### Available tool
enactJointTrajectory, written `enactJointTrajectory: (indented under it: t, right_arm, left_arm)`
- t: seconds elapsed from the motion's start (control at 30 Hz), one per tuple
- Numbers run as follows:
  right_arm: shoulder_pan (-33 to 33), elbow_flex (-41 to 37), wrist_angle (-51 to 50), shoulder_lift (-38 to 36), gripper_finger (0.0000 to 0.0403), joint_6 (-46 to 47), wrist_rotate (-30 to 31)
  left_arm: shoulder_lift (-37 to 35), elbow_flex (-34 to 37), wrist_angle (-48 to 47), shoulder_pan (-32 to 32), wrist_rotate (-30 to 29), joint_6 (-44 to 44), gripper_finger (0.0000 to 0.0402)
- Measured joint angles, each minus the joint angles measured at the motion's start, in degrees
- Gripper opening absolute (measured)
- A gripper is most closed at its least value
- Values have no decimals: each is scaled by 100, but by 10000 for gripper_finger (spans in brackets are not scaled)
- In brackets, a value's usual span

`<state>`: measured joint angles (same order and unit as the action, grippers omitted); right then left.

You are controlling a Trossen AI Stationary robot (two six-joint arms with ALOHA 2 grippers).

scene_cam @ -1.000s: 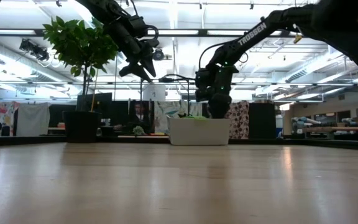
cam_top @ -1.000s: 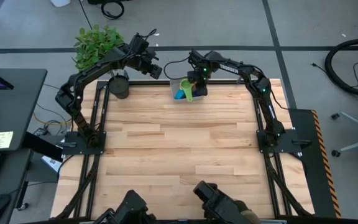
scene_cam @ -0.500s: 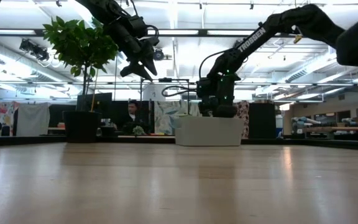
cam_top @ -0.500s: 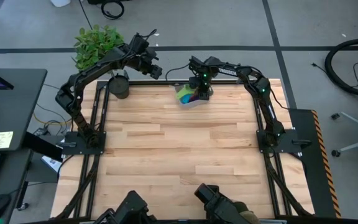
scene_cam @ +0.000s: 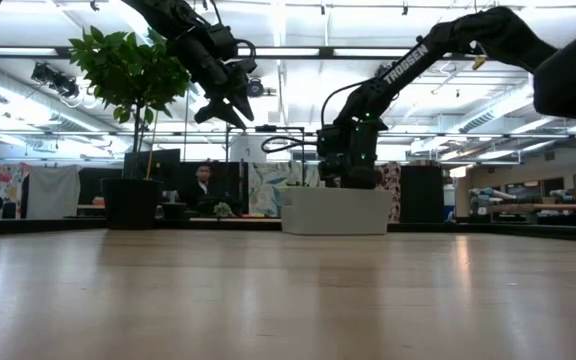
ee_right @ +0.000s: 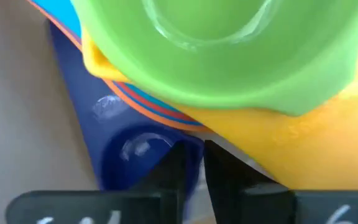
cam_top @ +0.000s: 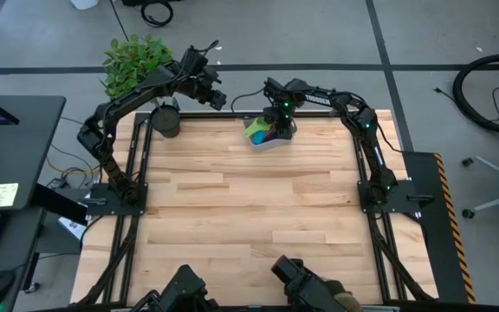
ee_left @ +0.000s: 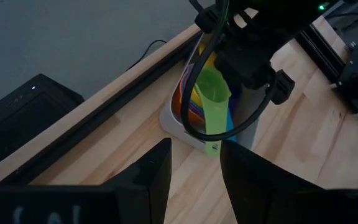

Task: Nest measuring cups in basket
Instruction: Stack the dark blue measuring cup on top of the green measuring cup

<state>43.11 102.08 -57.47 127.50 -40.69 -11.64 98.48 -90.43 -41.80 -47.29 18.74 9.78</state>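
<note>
The pale basket [cam_top: 263, 145] [scene_cam: 336, 211] stands at the table's far edge, right of the middle, with several measuring cups stacked in it. A green cup [ee_left: 213, 88] [ee_right: 229, 50] lies on top, above a yellow cup [ee_right: 278, 137] and a dark blue cup [ee_right: 129, 155]. Its flat handle [ee_left: 215, 127] sticks out over the basket's wall. My right gripper [cam_top: 277, 121] [ee_right: 202, 158] reaches down into the basket beside the green cup, its fingers nearly together with the dark blue cup's rim seen between them. My left gripper [cam_top: 219, 97] [ee_left: 194, 155] hangs open in the air left of the basket. My right gripper points down into the basket, with its fingertips [ee_right: 182, 165] low among the cups at the yellow cup's rim [ee_right: 229, 146] and over the dark blue cup. I cannot tell whether they touch a cup.
A dark plant pot [cam_top: 167, 121] with a leafy plant [scene_cam: 133, 80] stands at the far left corner. Bare wood stretches from the basket to the near edge. A person [scene_cam: 203, 180] sits in the room beyond the table.
My right gripper has gone down into the basket with the green cup, which now lies on the stack. The basket has slid a little toward the table's right and near edges.
</note>
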Motion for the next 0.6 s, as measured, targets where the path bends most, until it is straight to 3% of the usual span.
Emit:
enactJointTrajectory:
  t: [0.2, 0.6]
  right_arm:
    - [-7, -60, -17, -24, 14, -265, 269]
    - [-20, 171, -466, -8, 12, -348, 349]
  left_arm:
    - [0, 0, 2, 0, 0, -7, 141]
    - [0, 0, 4, 0, 0, -9, 141]
